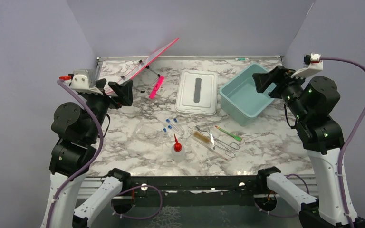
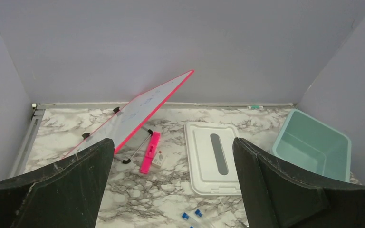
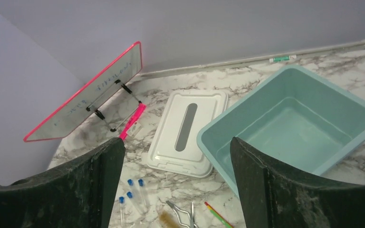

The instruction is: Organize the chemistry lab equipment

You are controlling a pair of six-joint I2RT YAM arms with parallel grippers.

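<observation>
Pale lavender walls around a marbled tabletop point(image 1: 138, 137), with both arms raised at its sides. Wide-spread left gripper point(image 1: 122, 91), nothing between the fingers, hanging over the back left near a pink-framed board point(image 1: 147, 59) on its stand. Likewise agape and empty, right gripper point(image 1: 265, 81) poised above the far right side of the teal tub point(image 1: 233, 108). Flat on the marble just left of the tub, white lid point(image 1: 186, 95).

Loose chemistry lab equipment scattered toward the near middle, well apart from either gripper and none of it in the tub. Upright at the front, white squeeze bottle point(image 1: 177, 151) with red nozzle. Behind it, clear blue-capped tubes point(image 1: 172, 124) lying down. To the right, a tight cluster of tan-bristled brush point(image 1: 201, 138), metal tweezers point(image 1: 212, 137), wire clamp point(image 1: 225, 146) and green-tipped stick point(image 1: 228, 133), exact contact between them hard to tell.

Likely handling: bottle light and soft-walled, best pinched gently across the body below the nozzle to avoid squirting or tipping. Tubes probably slick, round and prone to rolling, possibly brittle; best taken across the middle, one at a time. Tweezers and clamp stiff, thin and flat against the marble, so awkward to get under; best pinched across the narrow width from straight above. Brush and stick featherweight, best gripped mid-shaft, clear of the bristles.
</observation>
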